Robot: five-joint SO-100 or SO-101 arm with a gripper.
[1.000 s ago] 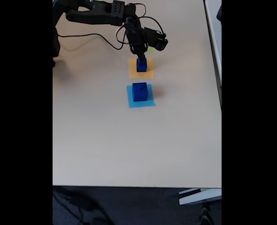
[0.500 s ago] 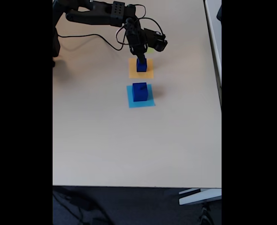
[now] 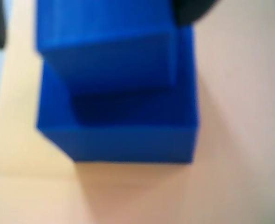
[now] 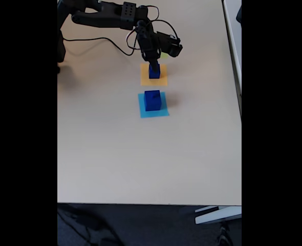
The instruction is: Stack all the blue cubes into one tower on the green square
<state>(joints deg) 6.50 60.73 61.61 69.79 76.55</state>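
In the wrist view, blurred and very close, a smaller blue cube (image 3: 105,44) sits on a larger blue cube (image 3: 128,135), over orange paper and table; whether the gripper clasps it I cannot tell. In the fixed view the gripper (image 4: 153,64) hangs at the stacked cubes on the orange square (image 4: 162,79), and the large cube (image 4: 152,100) stands on the light-blue square (image 4: 161,113). A sliver of green square (image 4: 164,54) peeks beside the arm.

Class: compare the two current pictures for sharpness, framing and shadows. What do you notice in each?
Wrist view: heavily blurred close-up of stacked blue cubes, edges soft. Fixed view: sharper but distant, black bars on both sides; the large cube casts a soft shadow to its right on the table.
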